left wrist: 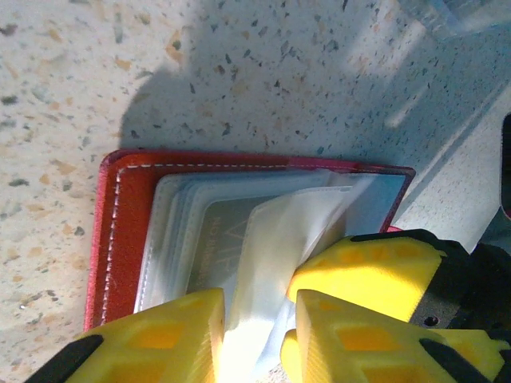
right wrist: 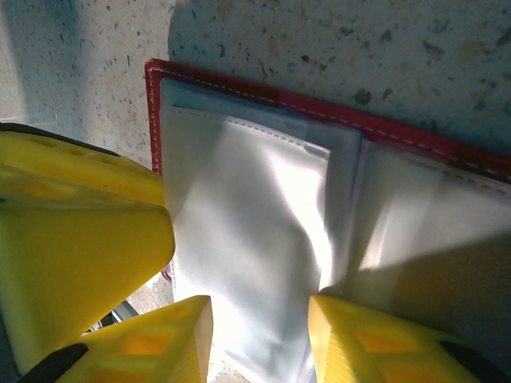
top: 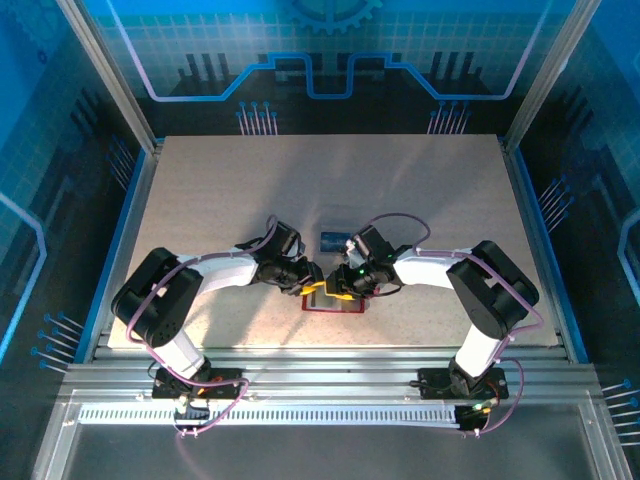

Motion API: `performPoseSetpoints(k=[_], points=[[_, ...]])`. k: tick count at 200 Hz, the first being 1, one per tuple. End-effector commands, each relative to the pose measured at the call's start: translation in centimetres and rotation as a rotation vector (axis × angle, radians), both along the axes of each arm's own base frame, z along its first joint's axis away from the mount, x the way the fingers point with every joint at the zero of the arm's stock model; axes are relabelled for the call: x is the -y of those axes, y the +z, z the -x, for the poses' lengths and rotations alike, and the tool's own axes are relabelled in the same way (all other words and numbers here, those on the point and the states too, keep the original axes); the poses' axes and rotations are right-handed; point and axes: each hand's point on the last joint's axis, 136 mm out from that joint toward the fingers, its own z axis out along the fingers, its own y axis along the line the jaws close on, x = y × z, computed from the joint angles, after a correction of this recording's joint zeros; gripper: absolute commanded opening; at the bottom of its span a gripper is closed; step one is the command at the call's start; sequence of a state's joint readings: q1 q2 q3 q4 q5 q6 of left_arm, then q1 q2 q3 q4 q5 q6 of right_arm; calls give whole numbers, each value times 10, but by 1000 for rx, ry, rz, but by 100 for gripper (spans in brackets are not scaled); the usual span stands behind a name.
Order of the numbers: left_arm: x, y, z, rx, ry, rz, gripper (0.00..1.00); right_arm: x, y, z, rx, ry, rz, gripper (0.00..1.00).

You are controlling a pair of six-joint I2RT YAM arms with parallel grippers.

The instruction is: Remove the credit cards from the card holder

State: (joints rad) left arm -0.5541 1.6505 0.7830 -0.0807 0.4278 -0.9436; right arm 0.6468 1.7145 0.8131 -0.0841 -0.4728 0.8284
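Now I am closing on a clear pocket sleeve of the card holder (left wrist: 128, 231) with my left gripper (left wrist: 259, 339); my right gripper (right wrist: 259, 339) is straddling another sleeve, both lying on the surface (top: 200, 200).

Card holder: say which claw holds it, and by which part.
Both claws, left and right, straddle clear sleeves of the open card holder; neither pinches them yet.

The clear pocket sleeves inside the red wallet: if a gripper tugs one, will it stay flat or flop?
Probably flop: the sleeve between the left gripper's fingers already bulges up off the wallet. It looks thin and glossy, so it may slip between the fingers. The wallet seems light and could drag along the table.
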Motion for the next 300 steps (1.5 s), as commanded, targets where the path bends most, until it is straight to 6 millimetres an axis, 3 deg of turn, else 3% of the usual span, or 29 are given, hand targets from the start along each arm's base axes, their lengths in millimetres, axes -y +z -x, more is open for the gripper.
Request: performPoseSetpoints(k=[1, 123, 196, 300], points=[[11, 6, 3, -7, -31, 32, 29, 2, 4, 3, -11, -8, -13, 38], [17, 18, -4, 12, -42, 51, 29, 7, 41, -5, 56, -13, -18, 39], [25, 36, -8, 35, -58, 73, 32, 38, 59, -15, 103, -70, -9, 40], [61, 44, -11, 48, -118, 97, 33, 88, 72, -18, 141, -177, -5, 39]])
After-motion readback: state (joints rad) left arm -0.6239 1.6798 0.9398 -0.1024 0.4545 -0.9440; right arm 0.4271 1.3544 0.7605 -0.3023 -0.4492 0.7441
